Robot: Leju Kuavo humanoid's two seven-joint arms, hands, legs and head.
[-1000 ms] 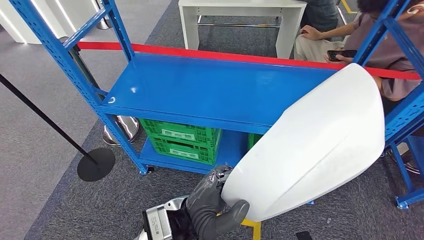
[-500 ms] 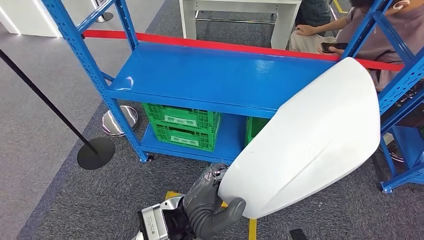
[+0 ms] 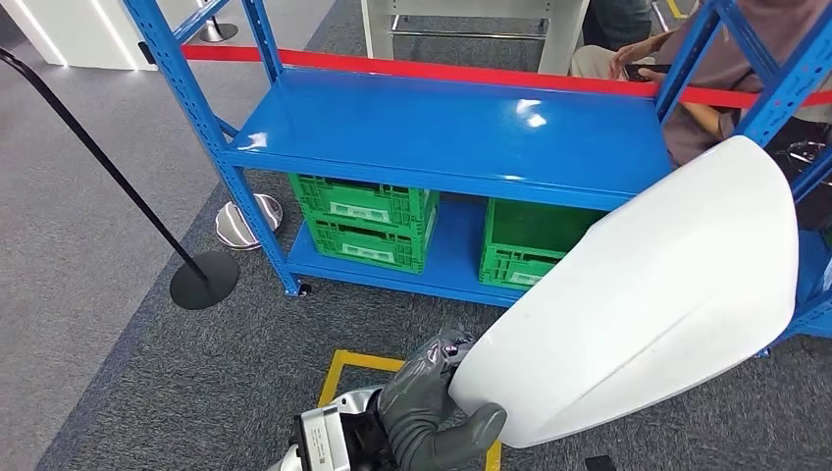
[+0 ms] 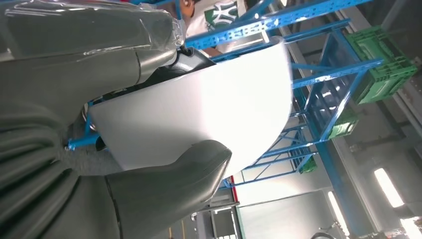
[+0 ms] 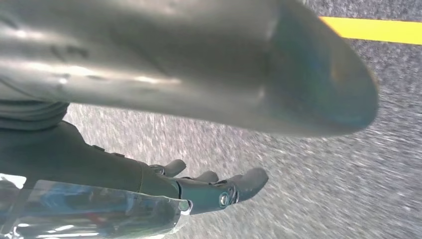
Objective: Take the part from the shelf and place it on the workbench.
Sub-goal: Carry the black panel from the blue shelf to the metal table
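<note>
Large white smooth curved plastic shell part (image 3: 638, 294) off the blue steel shelf (image 3: 451, 137), carried low above the grey carpet. Left hand (image 3: 432, 407) grips its lower edge: thick grey thumb (image 4: 169, 184) across the outer face, dark fingers behind the rim. Likely light, stiff, slick and bulky; an edge hold risks swing, so mid-rim seems better. Right hand (image 5: 209, 186) hangs over the carpet, fingers loosely apart, holding nothing.
</note>
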